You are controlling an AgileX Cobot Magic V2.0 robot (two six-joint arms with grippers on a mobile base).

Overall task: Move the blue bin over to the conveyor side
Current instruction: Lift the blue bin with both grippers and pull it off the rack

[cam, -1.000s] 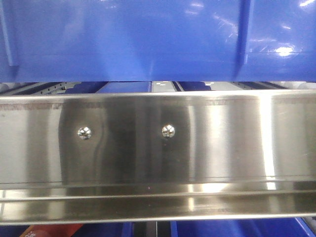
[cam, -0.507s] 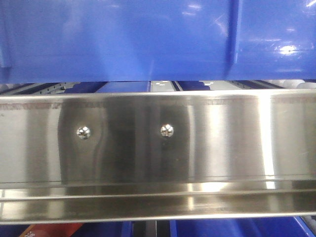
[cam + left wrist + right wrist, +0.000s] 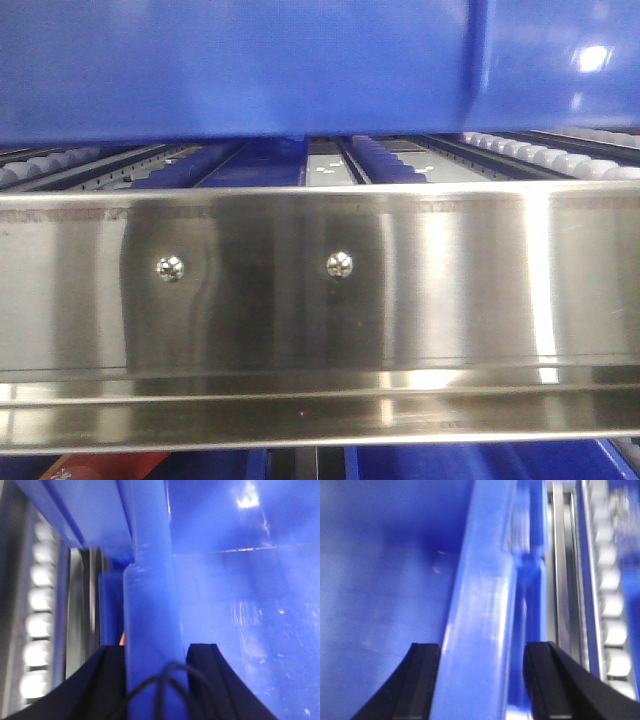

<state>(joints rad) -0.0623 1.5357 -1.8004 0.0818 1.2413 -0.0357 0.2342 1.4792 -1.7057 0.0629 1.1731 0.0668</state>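
Note:
The blue bin fills the top of the front view, its bottom edge lifted above the roller tracks. In the left wrist view my left gripper is shut on the bin's thick rim, one black finger on each side of it. In the right wrist view my right gripper straddles the opposite rim and is shut on it. The inside of the bin shows beside both rims. The conveyor side, with its dark belt and red frame, is out of view.
A shiny steel rail with two screws spans the front view below the bin. Roller tracks with white rollers lie under the bin and show in both wrist views. More blue plastic and something red sit below the rail.
The blue bin has risen in the front view; its bottom edge is higher and more of the roller tracks beneath it shows. The steel rail has not moved.

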